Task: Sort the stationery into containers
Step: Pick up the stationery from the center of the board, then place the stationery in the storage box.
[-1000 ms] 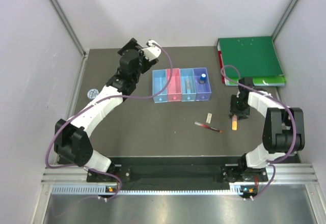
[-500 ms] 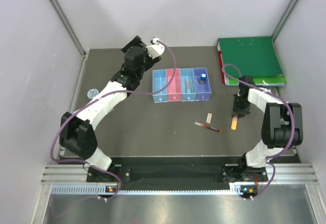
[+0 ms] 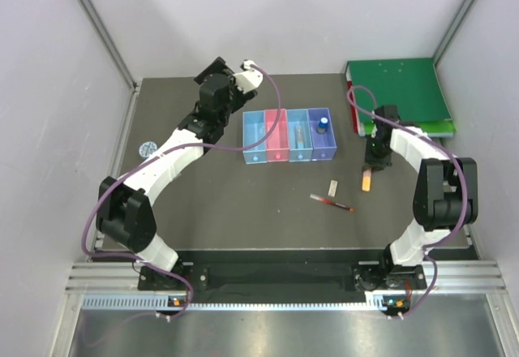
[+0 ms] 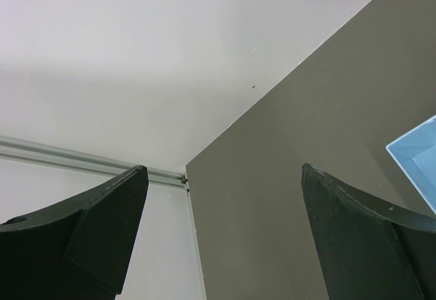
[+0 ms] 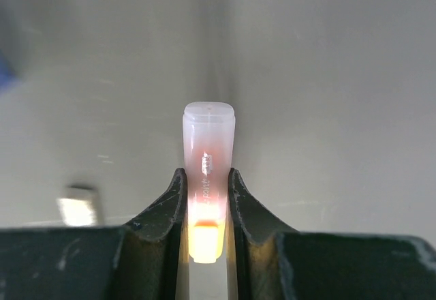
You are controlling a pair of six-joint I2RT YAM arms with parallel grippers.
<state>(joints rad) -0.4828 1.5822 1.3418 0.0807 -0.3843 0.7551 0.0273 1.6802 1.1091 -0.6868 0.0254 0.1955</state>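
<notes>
My right gripper is shut on the pink-yellow stick, right of the trays; in the right wrist view the stick sits upright between my fingers. Four trays stand side by side: blue, pink, light blue holding a slim item, purple holding the blue-capped bottle. The red pen and white eraser lie in front of the trays. The tape roll lies far left. My left gripper is open and empty behind the blue tray.
The green binder lies at the back right, close behind my right arm. The table's back left corner and the enclosure wall fill the left wrist view. The eraser shows blurred in the right wrist view.
My right gripper has moved away from me and slightly left, carrying the pink-yellow stick with it. My left arm shifted slightly right early on, then stayed still.
</notes>
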